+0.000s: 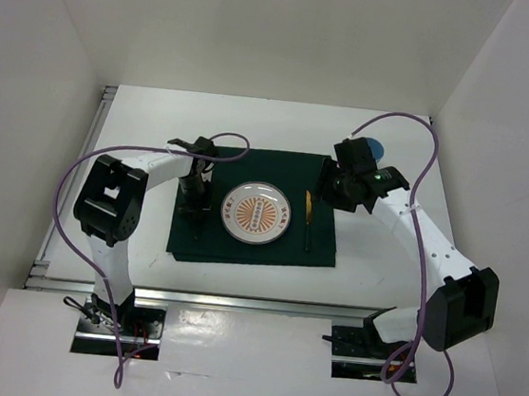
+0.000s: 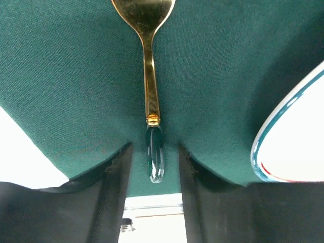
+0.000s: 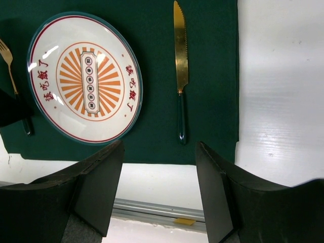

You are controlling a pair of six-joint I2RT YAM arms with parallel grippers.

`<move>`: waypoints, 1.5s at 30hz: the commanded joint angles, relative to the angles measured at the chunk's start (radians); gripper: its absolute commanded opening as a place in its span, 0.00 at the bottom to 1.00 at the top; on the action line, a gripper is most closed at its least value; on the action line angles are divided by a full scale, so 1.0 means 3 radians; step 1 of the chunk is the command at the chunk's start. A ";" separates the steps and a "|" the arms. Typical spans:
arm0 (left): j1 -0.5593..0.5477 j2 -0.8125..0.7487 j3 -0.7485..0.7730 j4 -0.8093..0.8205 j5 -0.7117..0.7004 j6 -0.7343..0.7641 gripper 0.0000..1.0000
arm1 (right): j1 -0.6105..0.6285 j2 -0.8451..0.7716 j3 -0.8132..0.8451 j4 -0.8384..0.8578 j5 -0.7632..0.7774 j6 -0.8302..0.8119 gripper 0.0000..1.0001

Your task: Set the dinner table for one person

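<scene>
The dark tips of my left hand sit nearest, set narrowly apart on either side of the fork's glossy green handle end. There is a sliver of cloth showing on each side, so I am around it and not clamped on it. The fork lies flat on the cloth, left of the plate.

I judge the fork light and stiff, but thin and slick at that lacquered end. A pinch further up, where green meets gold, should hold better. The soft cloth beneath may bunch if my tips dig in.

My right hand hangs spread wide and empty by the far right corner of the cloth, close to the knife, which lies right of the plate. The knife should handle like the fork. The plate looks like glazed ceramic, heavier and breakable, best taken by its rim.

The tabletop is hard, flat and fixed, with the cloth around its middle. Something small and blue sits toward the far right corner; I cannot tell what it is.
</scene>
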State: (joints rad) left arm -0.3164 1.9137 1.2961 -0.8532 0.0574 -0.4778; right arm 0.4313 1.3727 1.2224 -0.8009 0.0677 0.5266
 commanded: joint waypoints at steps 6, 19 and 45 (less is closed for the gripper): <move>0.0007 -0.0130 -0.0005 0.0001 0.0003 0.0038 0.62 | 0.0010 0.0134 0.0230 -0.0066 -0.0144 -0.0088 0.70; 0.0007 -0.0769 0.0548 -0.0097 -0.0590 0.0370 0.61 | -0.0823 0.0941 0.1943 -0.0613 0.0210 -0.0589 0.94; 0.0574 -0.1588 -0.0184 0.0594 -0.0989 0.0821 0.60 | -0.1688 0.2527 0.2404 -0.0025 -0.0047 -0.0738 0.32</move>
State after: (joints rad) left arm -0.1642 1.4734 1.2453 -0.6983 -0.2501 -0.2398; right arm -0.0784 2.1189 1.9175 -0.8379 0.0181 0.3107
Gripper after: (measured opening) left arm 0.603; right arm 0.364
